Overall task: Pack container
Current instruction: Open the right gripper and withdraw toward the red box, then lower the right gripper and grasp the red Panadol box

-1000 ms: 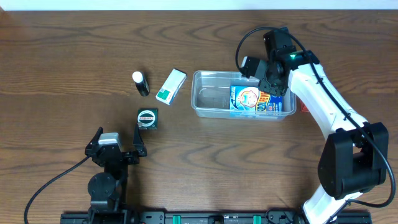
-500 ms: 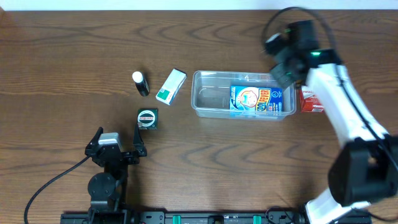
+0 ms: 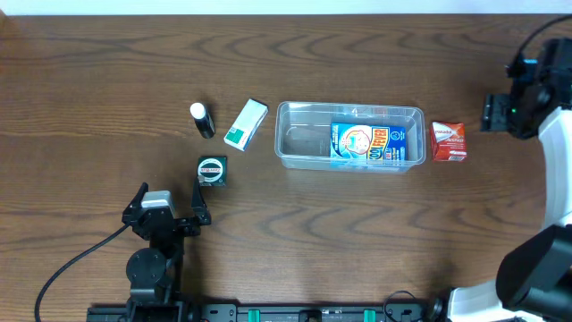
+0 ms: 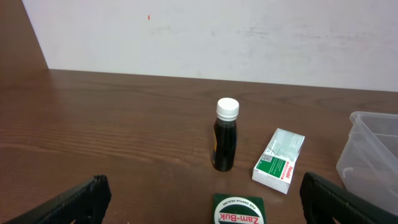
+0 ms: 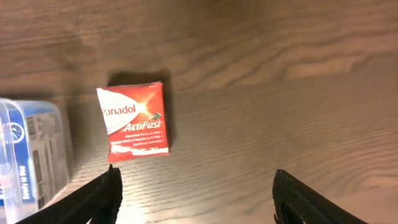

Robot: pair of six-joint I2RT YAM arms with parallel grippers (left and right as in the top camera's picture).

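Resting nearest the front of the table (image 3: pixel 357 241), the left gripper (image 3: pixel 170 204) stood spread and empty, evidently idle. Mid-table, the container (image 3: pixel 308 143) held a blue box (image 3: pixel 371 143). Beyond, the right gripper (image 5: pixel 199 199), fingers apart, hung near the red box (image 5: pixel 132 121), likely its next pick.

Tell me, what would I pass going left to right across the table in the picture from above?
First the dark bottle with a white cap → green-and-white box → clear container holding a blue box → red Panadol box. I skipped the Zam-Buk tin: it lines up with the bottle.
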